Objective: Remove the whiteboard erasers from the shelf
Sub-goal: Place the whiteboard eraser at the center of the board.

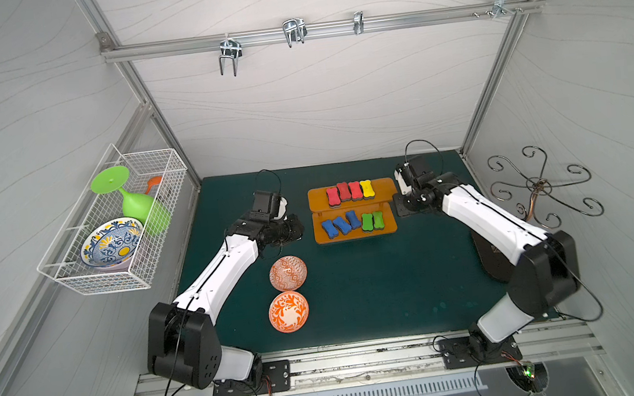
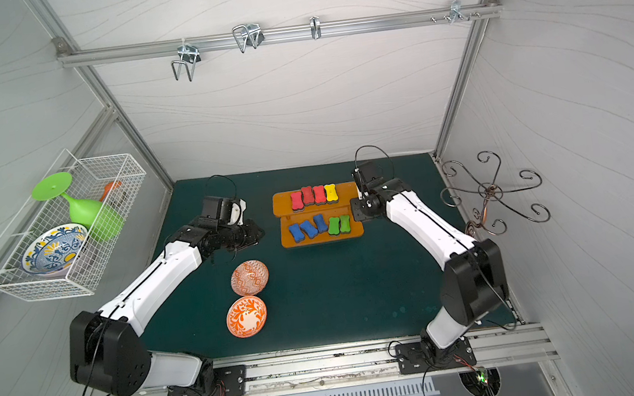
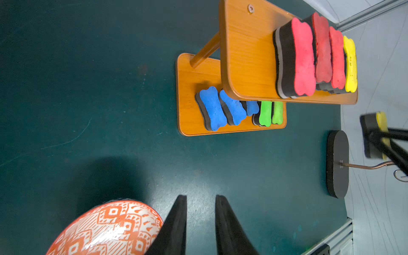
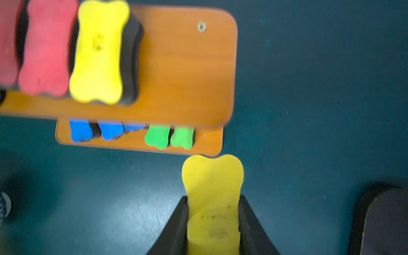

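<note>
The shelf (image 1: pixel 317 199) is an orange two-tier stand at the middle back of the green mat. Its upper board holds three red whiteboard erasers (image 1: pixel 344 192) and a yellow one (image 1: pixel 366 188). Three blue erasers (image 1: pixel 340 224) and two green ones (image 1: pixel 373 221) lie on the lower board. My right gripper (image 4: pixel 213 198) is shut on another yellow eraser (image 4: pixel 213 176), held above the mat just off the shelf's right end. My left gripper (image 3: pixel 201 197) hovers left of the shelf beside a bowl, its jaws slightly apart with only mat between them.
Two orange patterned bowls (image 1: pixel 288 273) (image 1: pixel 288 312) sit on the mat in front of the left gripper. A white wire basket (image 1: pixel 72 275) with a green glass and a blue plate hangs on the left wall. A metal hook stand (image 1: pixel 541 185) is at the right, on its dark base (image 3: pixel 337 163).
</note>
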Robot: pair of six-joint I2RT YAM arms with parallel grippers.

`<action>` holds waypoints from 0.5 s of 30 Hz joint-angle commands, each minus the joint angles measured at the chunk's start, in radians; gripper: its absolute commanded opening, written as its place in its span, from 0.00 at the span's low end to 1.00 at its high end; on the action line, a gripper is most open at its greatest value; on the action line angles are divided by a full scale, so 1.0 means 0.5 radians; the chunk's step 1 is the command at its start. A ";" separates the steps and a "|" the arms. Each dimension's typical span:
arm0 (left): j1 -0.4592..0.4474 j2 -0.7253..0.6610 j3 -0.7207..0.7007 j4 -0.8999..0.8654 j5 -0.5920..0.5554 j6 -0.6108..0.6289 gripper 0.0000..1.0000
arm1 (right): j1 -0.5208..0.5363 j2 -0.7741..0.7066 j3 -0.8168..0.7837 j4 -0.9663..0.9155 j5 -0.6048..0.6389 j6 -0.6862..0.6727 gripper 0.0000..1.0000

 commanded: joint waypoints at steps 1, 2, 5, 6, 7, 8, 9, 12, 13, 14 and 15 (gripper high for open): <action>-0.004 -0.015 -0.005 0.062 0.042 -0.017 0.26 | 0.182 -0.238 -0.264 -0.314 0.067 0.232 0.35; -0.004 -0.018 -0.006 0.065 0.042 -0.017 0.26 | 0.247 -0.309 -0.346 -0.366 0.066 0.310 0.35; -0.004 -0.024 -0.005 0.065 0.045 -0.020 0.26 | 0.461 -0.461 -0.543 -0.473 0.079 0.544 0.35; -0.004 -0.024 -0.005 0.067 0.045 -0.020 0.26 | 0.518 -0.500 -0.594 -0.496 0.079 0.607 0.35; -0.004 -0.027 -0.007 0.067 0.047 -0.022 0.26 | 0.578 -0.541 -0.652 -0.512 0.073 0.681 0.35; -0.004 -0.031 -0.007 0.073 0.051 -0.023 0.26 | 0.630 -0.578 -0.710 -0.517 0.066 0.743 0.35; -0.004 -0.034 -0.007 0.071 0.053 -0.025 0.26 | 0.677 -0.603 -0.757 -0.522 0.061 0.792 0.35; -0.002 -0.049 -0.011 0.075 0.057 -0.024 0.26 | 0.763 -0.660 -0.919 -0.496 0.030 0.914 0.35; -0.004 -0.052 -0.011 0.073 0.054 -0.023 0.26 | 0.782 -0.676 -0.965 -0.468 0.010 0.939 0.35; -0.004 -0.055 -0.010 0.073 0.054 -0.023 0.26 | 0.807 -0.689 -1.012 -0.425 -0.015 0.969 0.35; -0.004 -0.055 -0.013 0.074 0.052 -0.023 0.26 | 0.829 -0.694 -1.048 -0.389 -0.034 0.998 0.35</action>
